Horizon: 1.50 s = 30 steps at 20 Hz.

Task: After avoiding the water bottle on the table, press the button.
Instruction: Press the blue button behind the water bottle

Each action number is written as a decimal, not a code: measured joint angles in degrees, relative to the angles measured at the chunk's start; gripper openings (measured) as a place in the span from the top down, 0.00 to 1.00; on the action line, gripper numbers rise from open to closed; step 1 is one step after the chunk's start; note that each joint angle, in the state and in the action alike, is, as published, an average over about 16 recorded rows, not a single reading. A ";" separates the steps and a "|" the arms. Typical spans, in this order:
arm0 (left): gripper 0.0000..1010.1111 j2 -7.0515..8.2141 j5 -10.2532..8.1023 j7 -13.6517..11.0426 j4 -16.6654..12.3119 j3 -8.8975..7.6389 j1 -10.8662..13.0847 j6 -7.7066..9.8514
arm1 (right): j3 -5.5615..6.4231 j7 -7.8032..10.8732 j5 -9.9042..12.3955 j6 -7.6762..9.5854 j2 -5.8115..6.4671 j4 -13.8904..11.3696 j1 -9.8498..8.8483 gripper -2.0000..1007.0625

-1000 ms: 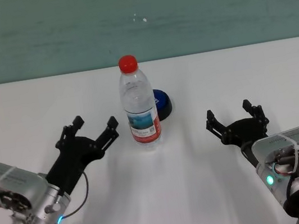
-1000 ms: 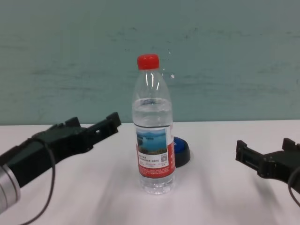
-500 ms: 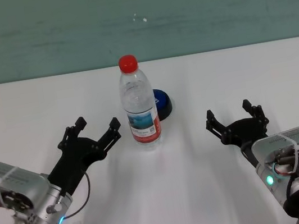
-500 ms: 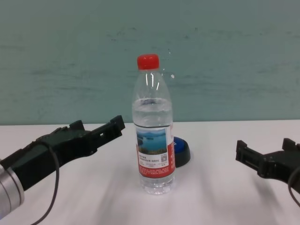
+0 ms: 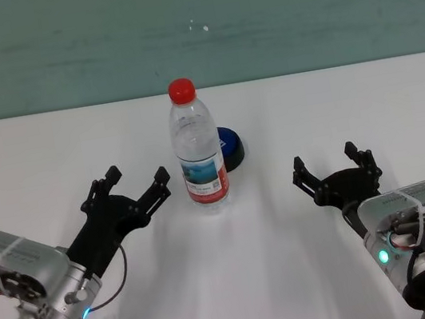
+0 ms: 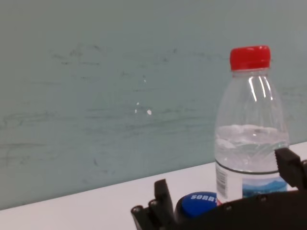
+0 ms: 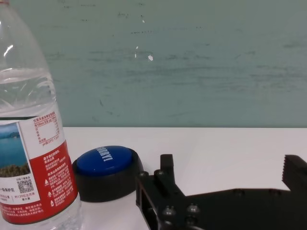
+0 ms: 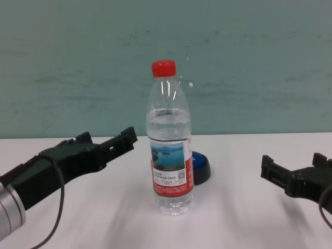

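Reading "SORRY" on button (image 6: 197,204), behind water bottle (image 6: 251,139)

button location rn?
In the head view the button sits near the table's centre, just behind the water bottle and slightly to its right, partly hidden by it; both grippers are nearer the robot than it.

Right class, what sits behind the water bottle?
Behind the water bottle sits the button, blue dome on a black base. In the head view the bottle covers its left part.
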 joint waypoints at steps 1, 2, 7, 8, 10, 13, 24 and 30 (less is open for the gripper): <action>0.00 0.00 0.01 0.00 0.00 -0.01 0.00 0.00 | 0.11 0.13 0.03 0.14 -0.05 -0.08 0.02 0.00; 0.00 0.01 0.01 0.01 -0.01 -0.01 0.00 -0.01 | 0.23 0.26 0.05 0.30 -0.10 -0.16 0.04 0.00; 0.00 0.02 0.04 0.02 -0.02 -0.03 0.00 -0.02 | 0.94 1.18 0.01 1.34 -0.49 -0.57 0.39 0.00; 0.00 0.02 0.04 0.02 -0.02 -0.04 0.00 -0.02 | 1.11 1.41 -0.01 1.59 -0.60 -0.65 0.50 0.00; 0.00 0.02 0.05 0.01 -0.02 -0.04 0.00 -0.02 | 1.46 1.91 -0.10 2.13 -0.83 -0.77 0.78 0.00; 0.00 0.01 0.05 0.01 -0.02 -0.04 0.00 -0.02 | 1.98 2.74 -0.29 2.95 -1.18 -0.83 1.37 0.00; 0.00 0.01 0.06 0.01 -0.02 -0.04 0.00 -0.02 | 3.39 5.80 -1.63 4.13 -2.35 1.84 5.42 0.00; 0.00 0.01 0.06 0.01 -0.02 -0.04 0.00 -0.02 | 4.09 7.64 -2.28 4.12 -2.77 4.44 8.26 0.00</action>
